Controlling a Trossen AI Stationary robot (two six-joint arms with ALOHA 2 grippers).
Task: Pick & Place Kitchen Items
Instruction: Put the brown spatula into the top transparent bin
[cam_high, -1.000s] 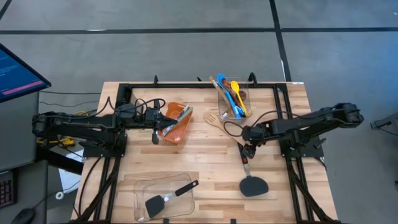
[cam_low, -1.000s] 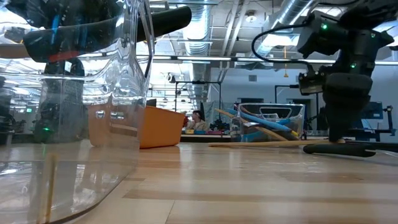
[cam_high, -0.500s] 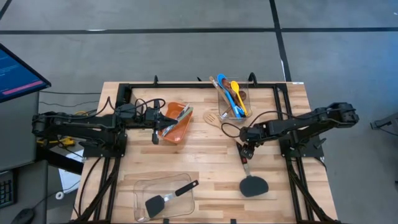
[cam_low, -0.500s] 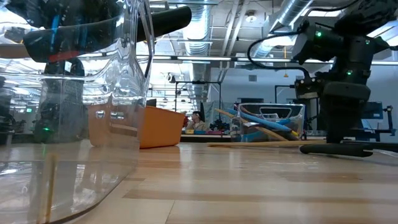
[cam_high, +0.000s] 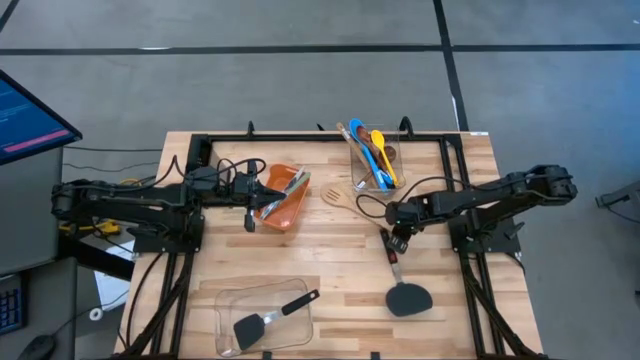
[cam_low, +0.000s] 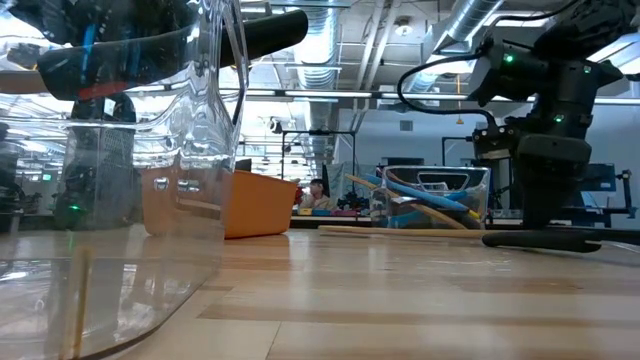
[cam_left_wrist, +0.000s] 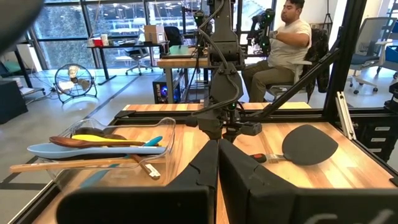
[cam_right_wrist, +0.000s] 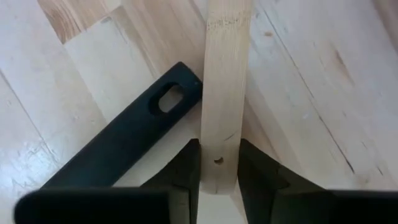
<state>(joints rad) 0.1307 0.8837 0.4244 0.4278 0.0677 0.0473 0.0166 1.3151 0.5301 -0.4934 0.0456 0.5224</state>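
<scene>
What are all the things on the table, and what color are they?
Wooden turner: one, pale wood, mid-table, handle end between the right hand's fingers.
Black spatula: one, on bare table near the front right.
Second black spatula: one, in the front clear container.
Spoons: several, blue, yellow, wood, in the back clear container.
Orange bin: one, holding slim tools.
Table: one, light wood.
Left hand: shut, high above the orange bin.
Right hand: gripping the wooden turner.
</scene>
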